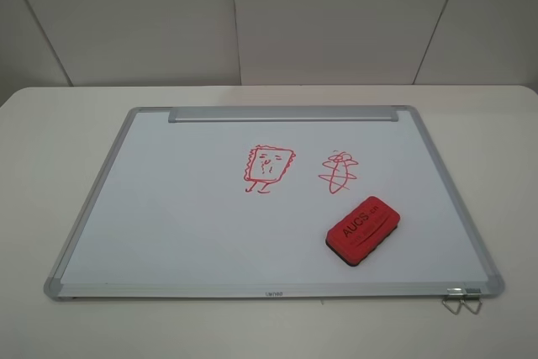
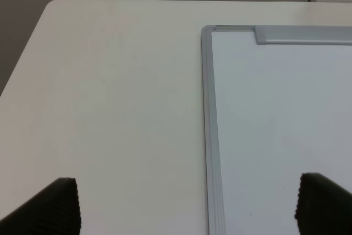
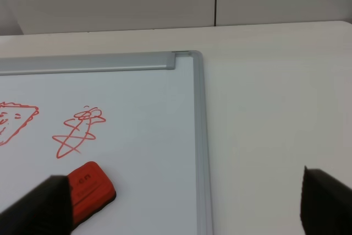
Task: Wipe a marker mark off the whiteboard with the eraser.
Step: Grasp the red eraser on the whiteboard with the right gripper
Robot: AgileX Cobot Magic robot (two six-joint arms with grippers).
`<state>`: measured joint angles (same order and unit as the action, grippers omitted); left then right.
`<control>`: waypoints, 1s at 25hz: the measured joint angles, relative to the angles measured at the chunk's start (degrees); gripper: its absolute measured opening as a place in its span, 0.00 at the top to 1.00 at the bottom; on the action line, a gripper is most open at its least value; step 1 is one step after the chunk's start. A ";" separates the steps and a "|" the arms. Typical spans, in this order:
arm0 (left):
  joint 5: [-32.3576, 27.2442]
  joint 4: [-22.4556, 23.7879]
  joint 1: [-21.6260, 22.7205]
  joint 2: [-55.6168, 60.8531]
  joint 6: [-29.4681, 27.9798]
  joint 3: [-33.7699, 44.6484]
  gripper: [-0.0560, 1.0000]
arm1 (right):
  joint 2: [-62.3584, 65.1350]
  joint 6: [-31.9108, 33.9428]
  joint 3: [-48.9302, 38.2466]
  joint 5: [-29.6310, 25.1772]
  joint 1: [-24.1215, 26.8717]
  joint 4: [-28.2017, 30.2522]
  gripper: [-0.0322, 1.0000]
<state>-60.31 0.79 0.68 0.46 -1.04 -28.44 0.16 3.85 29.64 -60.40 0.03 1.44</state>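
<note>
The whiteboard (image 1: pixel 168 208) lies flat on the table, its silver tray strip (image 1: pixel 282 113) along the far edge. The marker mark (image 1: pixel 269 166), a small red wavy-edged square figure with a face and two legs, sits near the board's middle, and its edge shows in the right wrist view (image 3: pixel 16 119). The red eraser (image 1: pixel 363 229) rests on the board, nearer than the drawings and to the right (image 3: pixel 91 188). Neither arm shows in the exterior view. My left gripper (image 2: pixel 187 205) is open above the board's left frame. My right gripper (image 3: pixel 184 205) is open above the board's right frame, eraser beside its left finger.
A red scribble of crossing loops (image 1: pixel 338 171) lies right of the figure (image 3: pixel 77 133). A metal clip (image 1: pixel 461 298) hangs at the board's near right corner. White table (image 1: pixel 50 140) surrounds the board, with grey wall panels behind.
</note>
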 joint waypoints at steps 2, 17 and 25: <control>0.00 0.00 0.00 0.00 0.00 0.00 0.21 | -0.24 0.00 0.00 -0.05 0.00 0.00 0.25; 0.00 0.00 0.00 0.00 0.00 0.00 0.21 | -45.07 0.00 11.14 4.37 -1.78 0.05 0.25; 0.00 0.00 0.00 0.00 0.00 0.00 0.21 | -62.87 1.11 14.21 15.39 -16.96 -2.69 0.25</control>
<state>-60.31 0.79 0.68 0.46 -1.04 -28.44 -62.71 4.96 43.85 -45.01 -16.93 -1.25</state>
